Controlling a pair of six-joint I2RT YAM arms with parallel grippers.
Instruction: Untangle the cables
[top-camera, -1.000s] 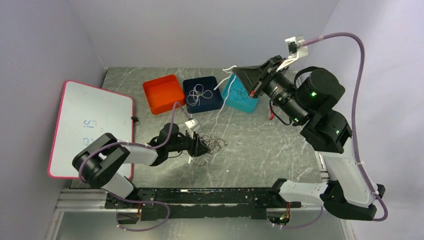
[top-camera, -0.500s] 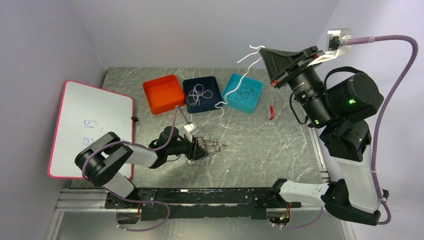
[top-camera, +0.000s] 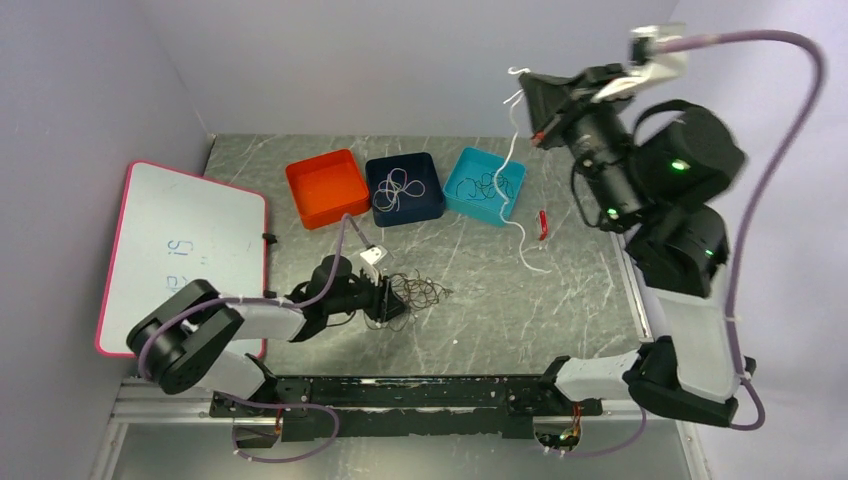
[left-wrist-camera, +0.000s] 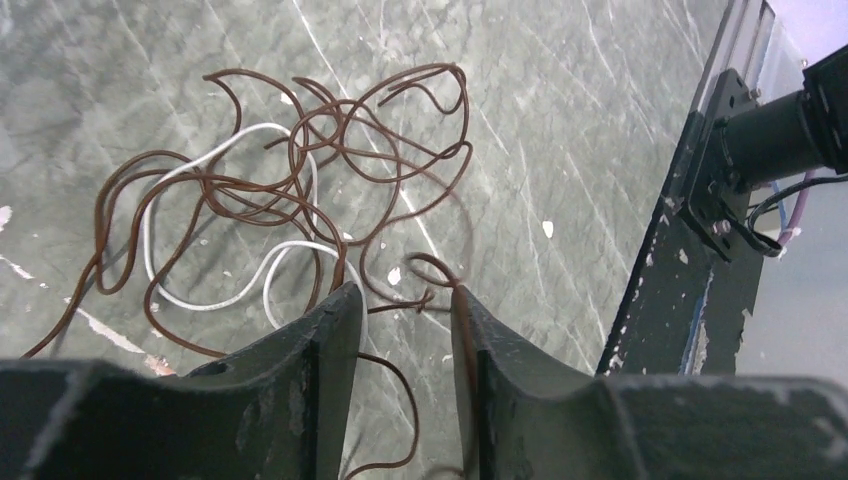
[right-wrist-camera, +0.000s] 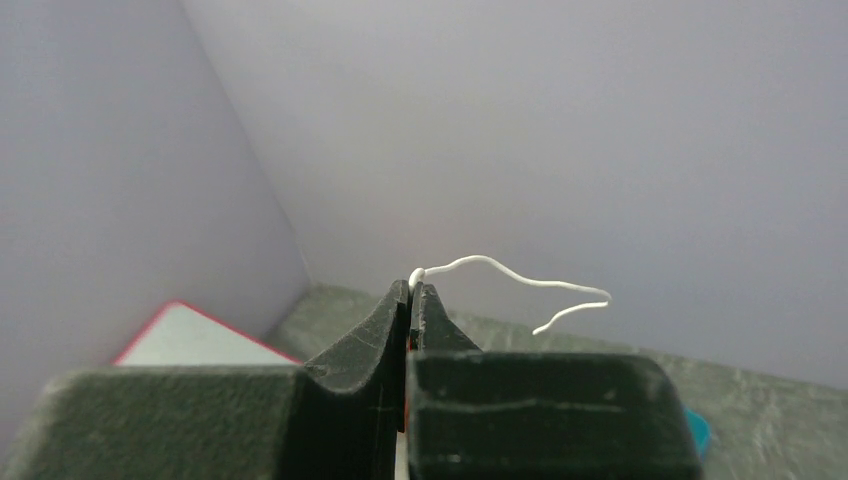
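One white cable (right-wrist-camera: 490, 262) dangles from the right gripper (right-wrist-camera: 413, 295).

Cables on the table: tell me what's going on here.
The right gripper, shut on a white cable, holds it high over the table; the rest dangles down past the teal bin. The left gripper sits low at the brown tangle, jaws partly open around a brown loop. The tangle is not yet undone.

Smooth, shiny grey marbled tabletop (left-wrist-camera: 560, 120), matt scuffed black plastic left gripper (left-wrist-camera: 405, 300), slick brown cables (left-wrist-camera: 300, 185), smooth white cable (right-wrist-camera: 480, 259), glossy whiteboard (top-camera: 180, 250)
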